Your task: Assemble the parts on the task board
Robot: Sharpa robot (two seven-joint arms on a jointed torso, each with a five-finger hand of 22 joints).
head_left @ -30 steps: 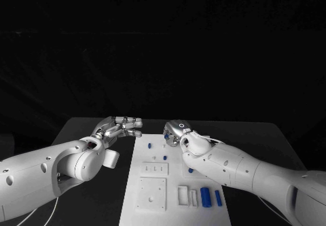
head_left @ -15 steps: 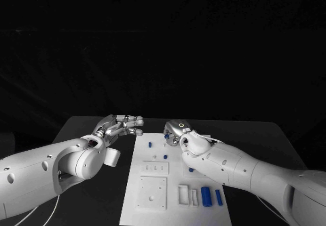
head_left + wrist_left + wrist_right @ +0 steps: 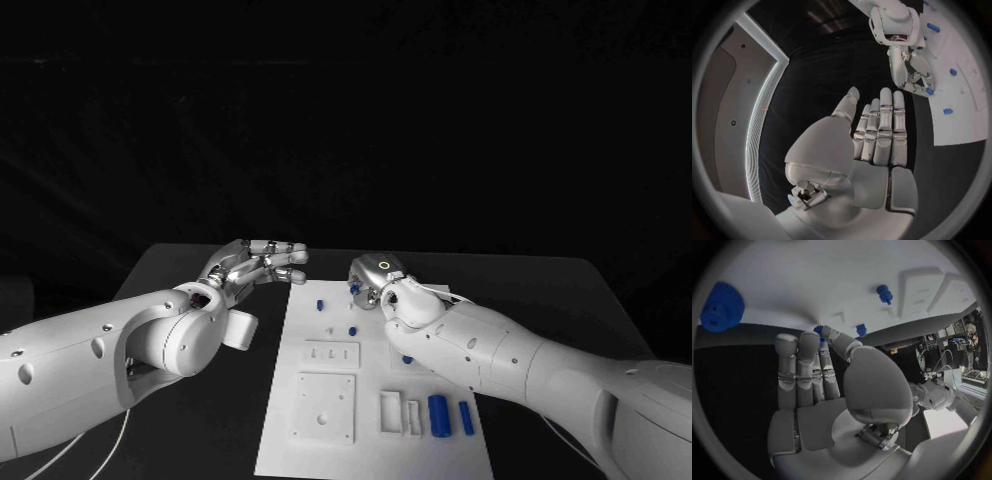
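The white task board (image 3: 325,425) lies lengthwise on the black table. My right hand (image 3: 378,281) hovers over its far end. In the right wrist view its thumb and a finger (image 3: 833,336) pinch a small blue part (image 3: 819,330) just above the board (image 3: 817,275). A blue gear (image 3: 353,288) lies on the board beside that hand, also seen from the right wrist (image 3: 720,306). My left hand (image 3: 260,264) floats left of the board's far end, fingers straight and holding nothing (image 3: 876,135). The left wrist view shows the right hand (image 3: 909,65) with blue at its fingertips.
Two blue cylinders (image 3: 437,415) (image 3: 464,418) lie in the board's near right corner beside a white slot block (image 3: 391,412). Raised white blocks (image 3: 329,356) (image 3: 323,408) sit mid-board. Small blue pegs (image 3: 320,303) (image 3: 351,330) stand farther up. Bare black table (image 3: 562,300) flanks the board.
My left hand's fingers have stayed straight and the hand has risen slightly. The right hand has stayed almost still over the board's far end.
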